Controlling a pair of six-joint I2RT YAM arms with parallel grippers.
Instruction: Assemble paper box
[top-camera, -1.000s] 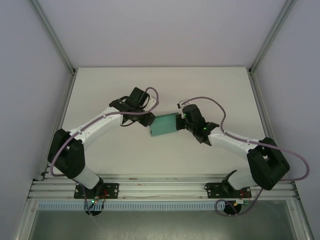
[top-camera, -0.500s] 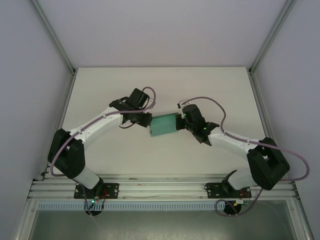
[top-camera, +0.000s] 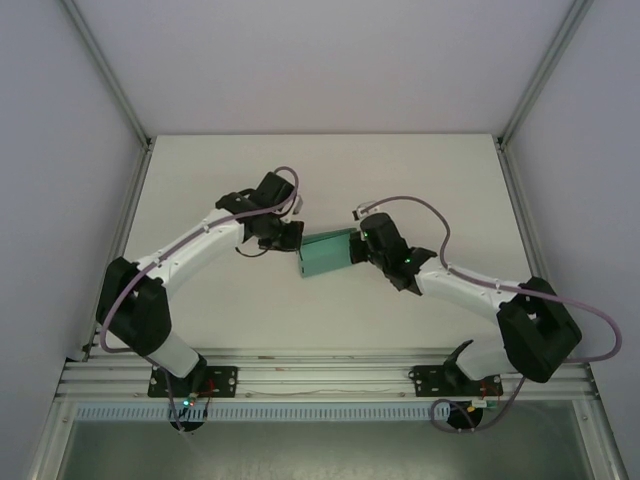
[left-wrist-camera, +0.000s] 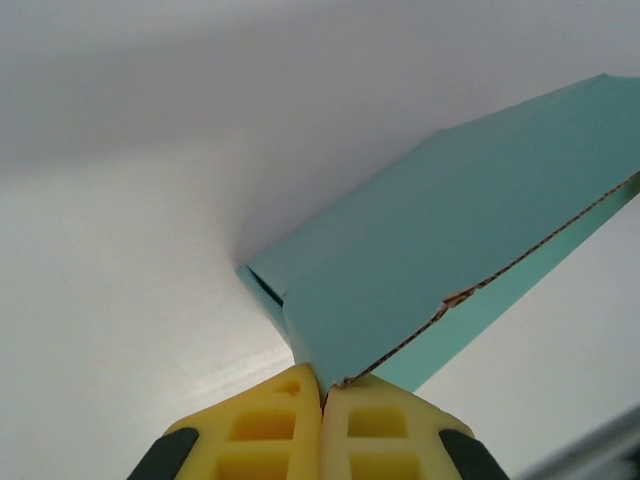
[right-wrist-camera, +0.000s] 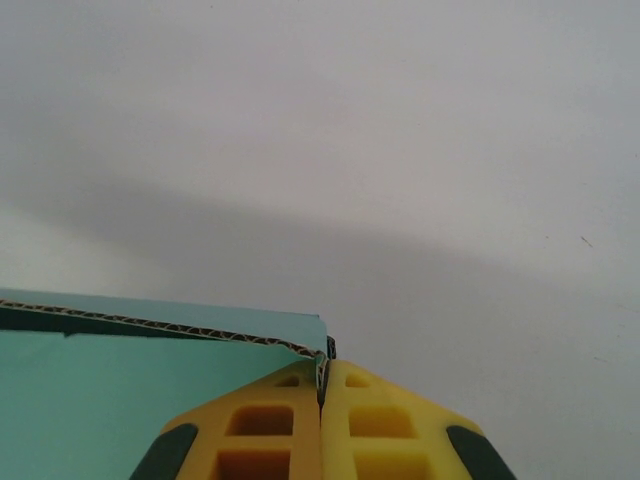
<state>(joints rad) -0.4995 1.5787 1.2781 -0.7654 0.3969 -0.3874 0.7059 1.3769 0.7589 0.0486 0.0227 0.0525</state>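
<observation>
Paper box is mid-table, spanning the gap between the two grippers. It is teal-green card, partly folded, with the long axis running left-right and a bit skewed, the right end farther from the arm bases. In the left wrist view the paper box shows one broad flat panel, a raw corrugated edge along its lower right side and a short folded end wall at the far left corner. Can't tell whether its underside touches the surface below. In the right wrist view the paper box takes the lower left, a flat teal panel with a corrugated edge running along its top. Left gripper is at the left end of the card. Seen from its own wrist, the left gripper has its yellow jaws pressed together with the card's near corner running straight into the seam, so it pinches that corner. Right gripper is at the right end. Close up, the right gripper also has its yellow jaws closed tight, with the card's edge caught in the slit between them. Left arm and right arm, both white with lilac cables, reach inward from their bases at the near edge. The table is plain white, with pale walls around it.
</observation>
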